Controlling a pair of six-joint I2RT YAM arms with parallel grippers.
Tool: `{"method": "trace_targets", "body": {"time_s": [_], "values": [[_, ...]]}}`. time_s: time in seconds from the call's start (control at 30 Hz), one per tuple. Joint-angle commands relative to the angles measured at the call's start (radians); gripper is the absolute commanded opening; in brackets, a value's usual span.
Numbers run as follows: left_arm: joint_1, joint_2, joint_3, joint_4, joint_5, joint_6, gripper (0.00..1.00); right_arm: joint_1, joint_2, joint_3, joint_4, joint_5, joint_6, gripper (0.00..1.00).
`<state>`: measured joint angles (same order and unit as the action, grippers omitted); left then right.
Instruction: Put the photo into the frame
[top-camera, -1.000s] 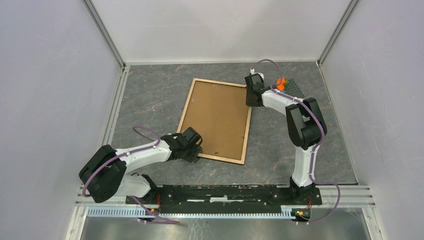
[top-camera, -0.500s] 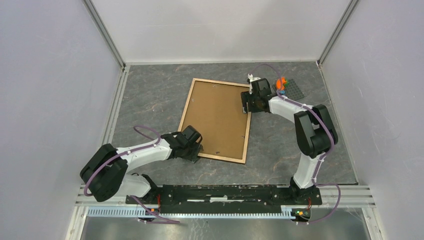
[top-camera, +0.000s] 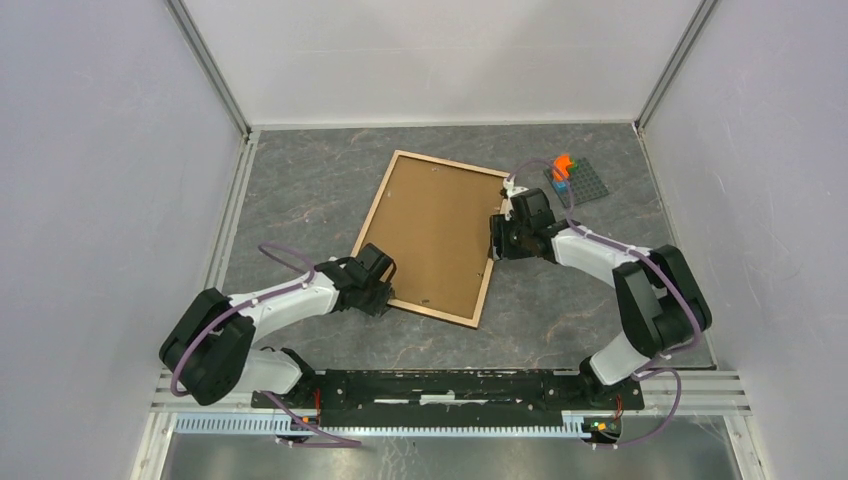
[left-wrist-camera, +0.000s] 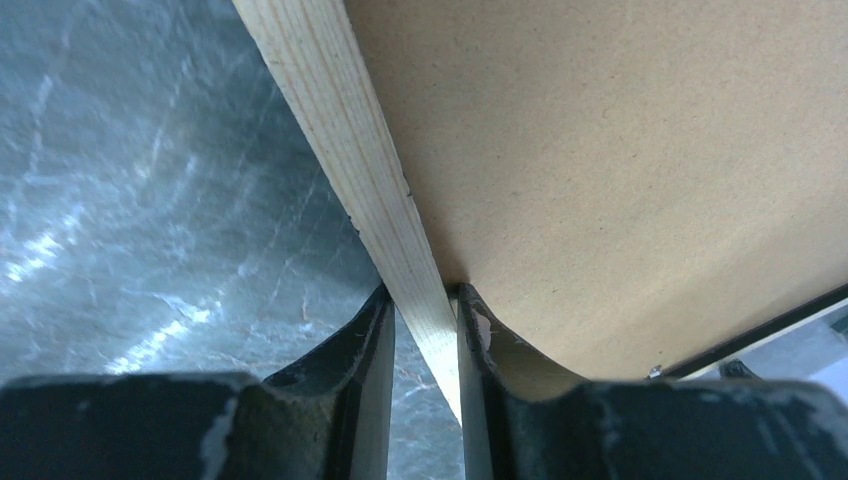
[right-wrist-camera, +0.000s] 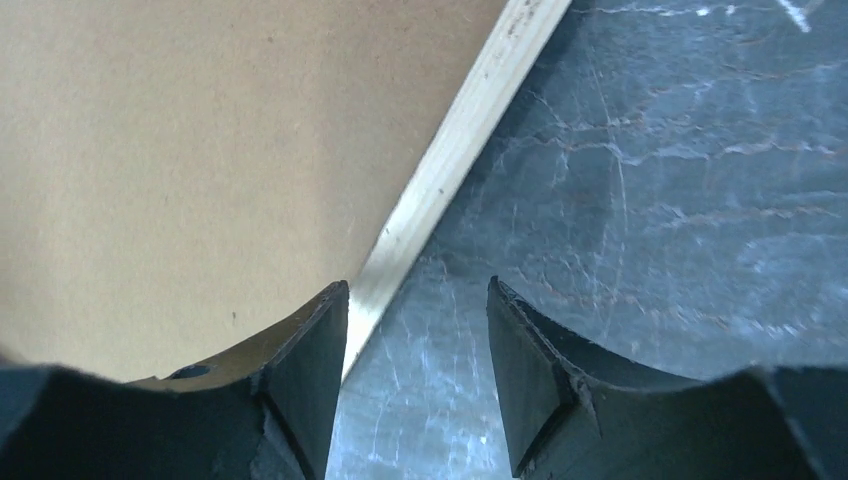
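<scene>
The left claw (left-wrist-camera: 425, 300) is clamped on the frame (top-camera: 375, 203). Its two black jaws pinch the thin rim from either side, near the frame's near-left corner. Behind it the left arm (top-camera: 280, 305) reaches low across the counter (top-camera: 300, 190), with white links, black joints and a purple cable looping over it.

The right claw (right-wrist-camera: 415, 300) stands apart and grips nothing. One jaw hangs over the backing panel (right-wrist-camera: 200, 150) and the other over bare counter, and the rim runs between them, close to the panel-side jaw. The right arm (top-camera: 600, 255) bends sharply at the elbow and reaches inward to the middle of the frame's right edge.

The frame is a large rectangle on the counter, turned a little off square, back face up. Its rim is pale raw wood with a fine straight grain. The panel it encloses is flat, matt brown fibreboard with faint speckles. The counter is dark grey, veined like stone and slightly glossy.

Beyond the right claw, well apart from the frame, sits a small grey studded plate (top-camera: 582, 185) with an orange piece (top-camera: 562, 164) at its far-left corner.
</scene>
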<state>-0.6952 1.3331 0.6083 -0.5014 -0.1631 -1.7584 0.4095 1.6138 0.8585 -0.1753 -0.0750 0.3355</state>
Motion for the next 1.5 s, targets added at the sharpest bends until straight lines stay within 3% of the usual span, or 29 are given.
{"method": "trace_targets", "body": {"time_s": [0.0,0.13,0.23,0.3,0.4,0.5,0.63,1.0,1.23,1.47], "values": [[0.036,0.014,-0.009,-0.121,-0.189,0.264,0.02,0.002,-0.125,0.015,-0.037,0.045,-0.043,0.6],[0.119,-0.003,0.037,-0.086,-0.198,0.643,0.02,0.002,-0.194,0.066,-0.1,0.069,-0.13,0.68],[0.235,-0.04,0.075,-0.047,-0.036,0.997,0.02,0.0,-0.231,0.074,-0.119,0.069,-0.154,0.69],[0.288,-0.084,0.101,-0.053,0.03,1.165,0.02,0.0,-0.245,0.07,-0.131,0.069,-0.157,0.69],[0.341,-0.1,0.179,-0.158,0.013,1.338,0.02,0.001,-0.266,0.05,-0.128,0.045,-0.151,0.69],[0.383,-0.067,0.223,-0.177,0.069,1.411,0.02,0.001,-0.273,0.035,-0.121,0.029,-0.148,0.69],[0.383,0.05,0.34,-0.255,0.024,1.512,0.02,0.001,-0.264,0.053,-0.15,0.042,-0.171,0.69],[0.39,0.208,0.395,-0.182,-0.303,1.729,0.02,-0.013,-0.213,0.009,-0.125,0.111,-0.181,0.8],[0.39,0.238,0.388,-0.114,-0.263,1.736,0.02,-0.013,-0.08,0.023,-0.07,0.046,-0.133,0.8],[0.392,0.269,0.393,-0.098,-0.271,1.755,0.02,0.004,0.032,0.083,-0.056,0.089,-0.109,0.77]]}}
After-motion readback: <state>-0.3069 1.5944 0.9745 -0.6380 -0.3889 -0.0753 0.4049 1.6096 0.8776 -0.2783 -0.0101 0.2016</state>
